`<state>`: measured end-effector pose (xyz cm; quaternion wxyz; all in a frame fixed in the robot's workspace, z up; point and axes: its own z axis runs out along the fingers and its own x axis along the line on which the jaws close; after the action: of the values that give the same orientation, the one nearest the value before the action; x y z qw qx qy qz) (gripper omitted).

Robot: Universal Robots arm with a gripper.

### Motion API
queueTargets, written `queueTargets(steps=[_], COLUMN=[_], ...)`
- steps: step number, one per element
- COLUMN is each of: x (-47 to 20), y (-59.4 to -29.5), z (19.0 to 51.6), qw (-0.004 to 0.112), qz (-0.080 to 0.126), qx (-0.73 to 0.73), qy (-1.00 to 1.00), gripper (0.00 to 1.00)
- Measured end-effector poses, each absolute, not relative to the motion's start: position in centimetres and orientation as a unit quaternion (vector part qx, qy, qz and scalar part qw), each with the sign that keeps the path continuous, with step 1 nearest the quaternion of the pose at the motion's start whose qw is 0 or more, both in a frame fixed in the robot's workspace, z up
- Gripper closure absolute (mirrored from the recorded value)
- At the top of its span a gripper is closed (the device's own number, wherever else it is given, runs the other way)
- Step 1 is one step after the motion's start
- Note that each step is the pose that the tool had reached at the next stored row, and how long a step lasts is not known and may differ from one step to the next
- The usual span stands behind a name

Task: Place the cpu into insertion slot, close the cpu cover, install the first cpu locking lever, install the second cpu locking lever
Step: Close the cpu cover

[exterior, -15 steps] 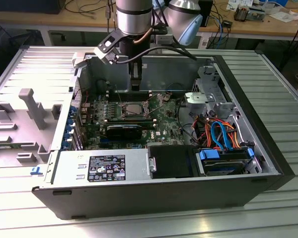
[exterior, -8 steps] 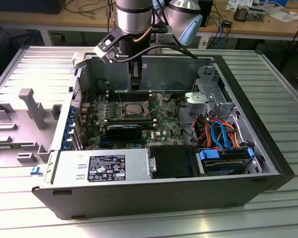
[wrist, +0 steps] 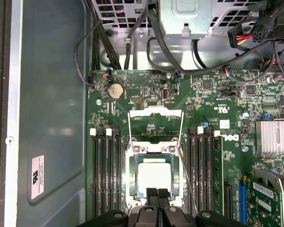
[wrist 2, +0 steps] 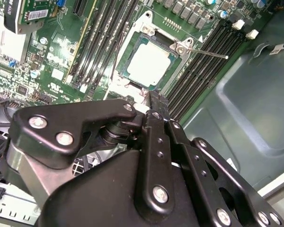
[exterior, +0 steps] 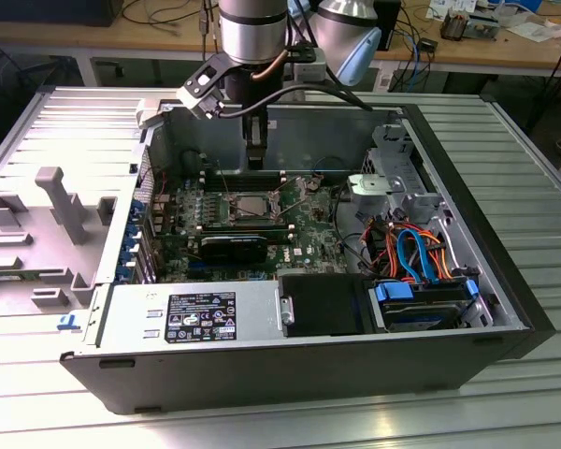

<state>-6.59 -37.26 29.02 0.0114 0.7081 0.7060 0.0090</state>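
So the exterior view gives you the big picture: the open computer case (exterior: 262,374) lying on its side on the ribbed table (exterior: 533,150), the arm reaching down into it, and the gripper (exterior: 254,157) hanging over the green motherboard (exterior: 313,238) near the case's far wall. From there you can barely make out the socket though. The first wrist view is where it gets useful. The cpu (wrist: 155,176) is lying in the insertion slot (wrist: 133,179), between the two banks of black memory slots (wrist: 106,170). The cpu cover (wrist: 155,112) is flipped open and lies back beyond the socket, with green board showing through its window. The cpu itself is a flat square with a dull pale silver top and a thin green edge around it, sitting square to the silver rim. The fingertips (wrist: 151,193) are pressed together with nothing between them, held in the air clear of the cpu (they only overlap its near edge in this view). The second wrist view shows one thing more clearly: a thin silver locking lever (wrist 2: 206,51) swung out from the socket corner, lying across the memory slots. The cpu shows up there too, bright against the dark socket.
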Motion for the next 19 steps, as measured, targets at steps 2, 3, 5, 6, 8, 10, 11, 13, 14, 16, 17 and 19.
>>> queueTargets(steps=[2,3,5,6,8,10,11,13,14,16,17,19], x=[-6.5,-6.4,-6.3,-6.3,-6.3,-6.0,-6.0,-5.7,-5.5,-5.1,-5.0,-4.8], y=[-37.3,-37.3,-37.3,-37.3,-37.3,-37.3,-37.3,-37.3,-37.3,-37.3,-37.3,-37.3], z=[29.0,29.0,29.0,29.0,29.0,29.0,29.0,29.0,29.0,29.0,29.0,28.9], qw=[0.011,0.011,0.011,0.011,0.011,0.011,0.011,0.011,0.011,0.011,0.011,0.011], qz=[0.009,0.009,0.009,0.009,0.009,0.009,0.009,0.009,0.009,0.009,0.009,0.009], qx=[0.708,0.708,0.708,0.708,0.708,0.708,0.708,0.708,0.708,0.708,0.708,0.708], qy=[0.706,0.706,0.706,0.706,0.706,0.706,0.706,0.706,0.706,0.706,0.706,0.706], gripper=[0.89,0.89,0.89,0.89,0.89,0.89,0.89,0.89,0.89,0.89,0.89,0.89])
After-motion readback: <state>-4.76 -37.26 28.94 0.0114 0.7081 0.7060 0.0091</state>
